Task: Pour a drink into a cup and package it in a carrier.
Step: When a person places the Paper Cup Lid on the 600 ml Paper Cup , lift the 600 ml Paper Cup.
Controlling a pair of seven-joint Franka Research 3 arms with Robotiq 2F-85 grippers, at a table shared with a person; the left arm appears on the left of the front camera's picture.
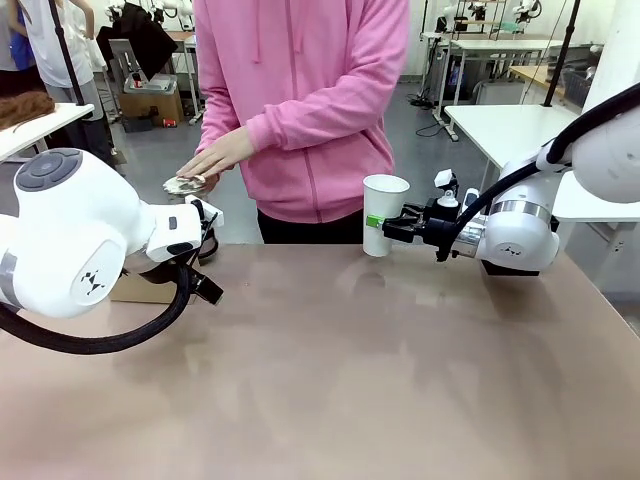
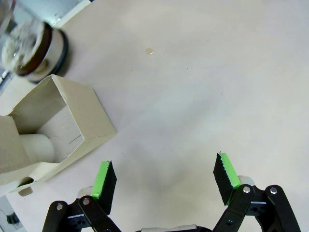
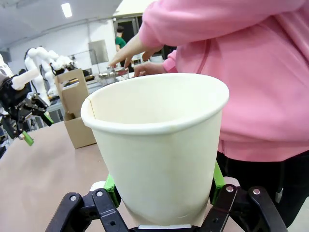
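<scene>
My right gripper [image 1: 385, 228] is shut on the white paper cup [image 1: 385, 212] and holds it upright above the table's far edge. The cup [image 3: 159, 145] has an open top and sits between the green pads [image 3: 218, 176]. My left gripper [image 2: 164, 171] hangs open over bare table with nothing between its fingers. Beside it on the left lies the brown cardboard carrier [image 2: 63, 121], with something white and round in one pocket. The press pot holding the brown drink [image 2: 26, 46] stands just beyond the carrier. A person's hand [image 1: 215, 157] rests on the pot's lid [image 1: 185, 183].
The person in a pink hoodie [image 1: 300, 100] stands at the far edge, between the pot and the cup. In the right wrist view the carrier [image 3: 77, 108] and my left gripper [image 3: 19, 116] stand far left. A small drop [image 2: 149, 50] marks the table.
</scene>
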